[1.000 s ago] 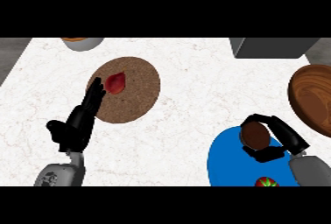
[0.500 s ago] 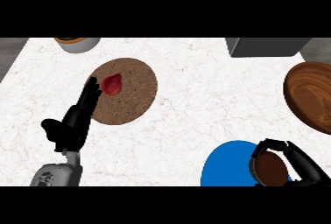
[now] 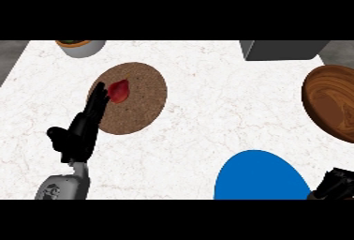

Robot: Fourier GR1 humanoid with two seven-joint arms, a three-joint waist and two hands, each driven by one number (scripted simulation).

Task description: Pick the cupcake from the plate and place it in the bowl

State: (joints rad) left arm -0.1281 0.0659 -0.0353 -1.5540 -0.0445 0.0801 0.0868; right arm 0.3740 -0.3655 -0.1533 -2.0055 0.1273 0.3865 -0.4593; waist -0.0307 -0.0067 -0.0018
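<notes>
Across the view spreads a white marbled counter [image 3: 200, 122]. At its right edge lies the wooden bowl [image 3: 335, 105], cut off by the frame, with nothing showing inside the part in view. Below and left of it, well apart, sits the blue plate [image 3: 256, 178], its visible face bare. A speckled brown plate [image 3: 142, 108] lies at upper left, and a grey box [image 3: 283, 49] stands at the top right.

The left forearm [image 3: 63, 187] rises from the lower edge. The left hand [image 3: 79, 133] is open and straight, its tips over the brown plate's left rim, just beside a small red food item [image 3: 119, 90]. A grey pot [image 3: 83, 48] sits at the top left.

Only a sliver of the right hand [image 3: 335, 185] shows in the lower right corner, beside the blue plate; whether it grips anything cannot be told. The cupcake itself is not visible.
</notes>
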